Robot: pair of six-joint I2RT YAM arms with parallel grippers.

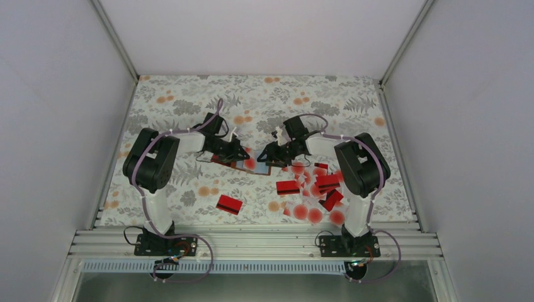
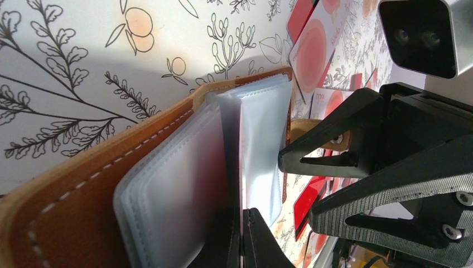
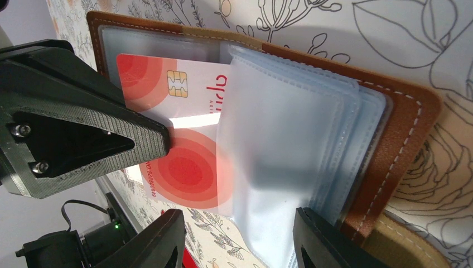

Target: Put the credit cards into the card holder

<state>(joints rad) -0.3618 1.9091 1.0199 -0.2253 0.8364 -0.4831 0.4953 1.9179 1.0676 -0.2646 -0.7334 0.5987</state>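
Note:
The card holder (image 3: 401,139), a brown leather wallet with pale clear sleeves, lies open on the floral cloth between both arms (image 1: 255,167). My left gripper (image 2: 241,215) is shut on a whitish credit card with red dots (image 3: 184,128). The card's far end sits under a clear sleeve (image 3: 290,145). In the right wrist view the left gripper's finger (image 3: 83,134) lies on the card's outer end. My right gripper (image 3: 239,216) is open, its jaws astride the sleeves' lower edge and holding nothing. In the top view the two grippers (image 1: 242,154) (image 1: 269,154) face each other over the wallet.
Several loose red and red-dot cards (image 1: 315,189) lie scattered in front of the right arm. One red card (image 1: 229,204) lies alone near the front middle. White walls enclose the table on three sides.

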